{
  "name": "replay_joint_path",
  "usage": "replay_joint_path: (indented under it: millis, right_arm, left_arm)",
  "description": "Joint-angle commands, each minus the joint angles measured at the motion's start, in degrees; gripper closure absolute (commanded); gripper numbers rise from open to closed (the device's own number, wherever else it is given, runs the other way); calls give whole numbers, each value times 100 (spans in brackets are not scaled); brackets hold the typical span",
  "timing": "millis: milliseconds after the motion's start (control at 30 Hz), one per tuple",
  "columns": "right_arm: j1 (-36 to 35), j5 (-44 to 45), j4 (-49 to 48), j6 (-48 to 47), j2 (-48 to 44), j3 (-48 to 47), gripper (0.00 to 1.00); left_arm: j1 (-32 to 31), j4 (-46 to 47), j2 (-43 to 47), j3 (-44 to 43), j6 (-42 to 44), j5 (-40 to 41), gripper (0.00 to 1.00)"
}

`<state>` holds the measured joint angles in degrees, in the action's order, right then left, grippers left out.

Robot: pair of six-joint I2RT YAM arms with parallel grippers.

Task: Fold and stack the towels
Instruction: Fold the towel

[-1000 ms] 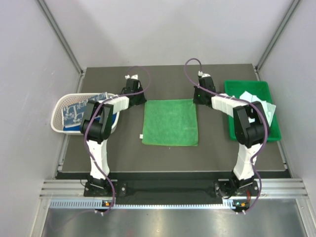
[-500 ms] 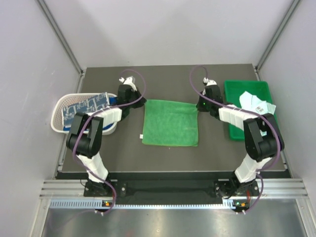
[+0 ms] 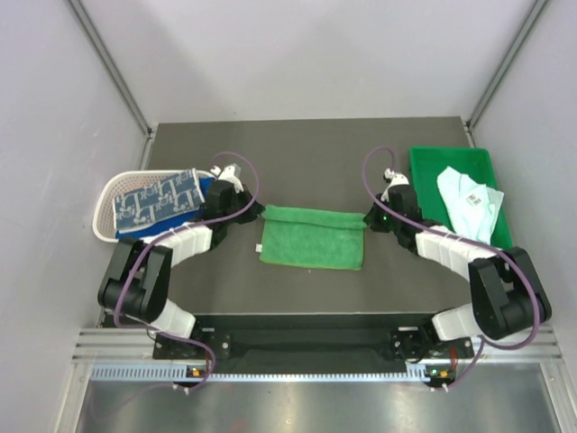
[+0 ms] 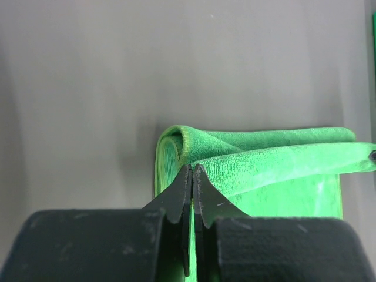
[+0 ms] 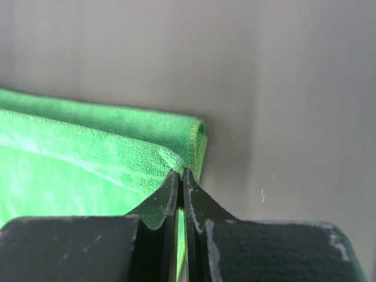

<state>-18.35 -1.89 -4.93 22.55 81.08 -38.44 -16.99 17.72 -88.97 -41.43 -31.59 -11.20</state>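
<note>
- Your left gripper [image 4: 192,170] is pinched shut on one corner of the green towel [image 3: 313,242]. Your right gripper [image 5: 181,173] is clamped on the opposite corner.
- A second ago the towel lay flat. You have since lifted both corners and drawn them nearward, so the cloth now doubles over, with the fold rolling just beyond each jaw tip.
- Judgement: the half-fold is under way. The lower layer lies beneath the jaws, so carry the corners on to its near edge before you release.
</note>
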Motion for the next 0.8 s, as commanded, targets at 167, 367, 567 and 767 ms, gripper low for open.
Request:
replay_joint_path:
  millis: [167,367,567,767]
  right_arm:
    - [-266,75,-219,241,-944,714,100]
    - [-388,92,-87,417,-1463,996,100]
    - [-538,84,36,558,-1709,1119,100]
    - [-661,101,62,725,-1841,1338,100]
  left_arm:
    - [3,-101,898,443,48,4,100]
    - [-23,-338,1197,706,66,-110,100]
    - [-67,-514,1461,943,13,-172,100]
    - [-155,-647,1611,1110,-13,-233,100]
